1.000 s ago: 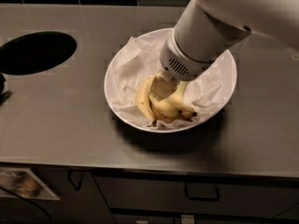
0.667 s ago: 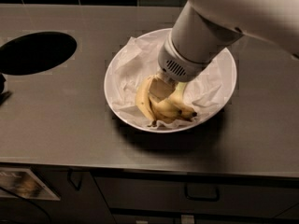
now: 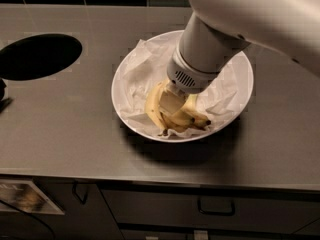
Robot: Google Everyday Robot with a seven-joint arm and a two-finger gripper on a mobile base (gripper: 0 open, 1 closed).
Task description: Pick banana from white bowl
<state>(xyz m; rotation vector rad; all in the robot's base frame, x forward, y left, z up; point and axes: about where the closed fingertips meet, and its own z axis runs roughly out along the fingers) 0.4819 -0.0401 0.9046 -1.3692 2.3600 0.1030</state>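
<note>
The white bowl (image 3: pixel 239 96), lined with crumpled white paper, stands in the middle of the grey counter. Yellow bananas lie together in its front half. A curved banana (image 3: pixel 152 109) lies on the left with a dark tip toward the front rim, and its stem end is hidden under the gripper. Others (image 3: pixel 194 119) lie to its right. My gripper (image 3: pixel 171 102) reaches down from the upper right into the bowl and sits right on the bananas, against the curved one. The thick white arm hides the bowl's back right part.
A round dark hole (image 3: pixel 40 56) is cut into the counter at the left. A dark object (image 3: pixel 3 96) sits at the left edge. Dark tiles run along the back. Drawers with handles (image 3: pixel 216 206) lie below the counter's front edge.
The upper arm has shifted slightly to the left. The gripper stays down at the bananas, and the bananas and the bowl have not visibly moved.
</note>
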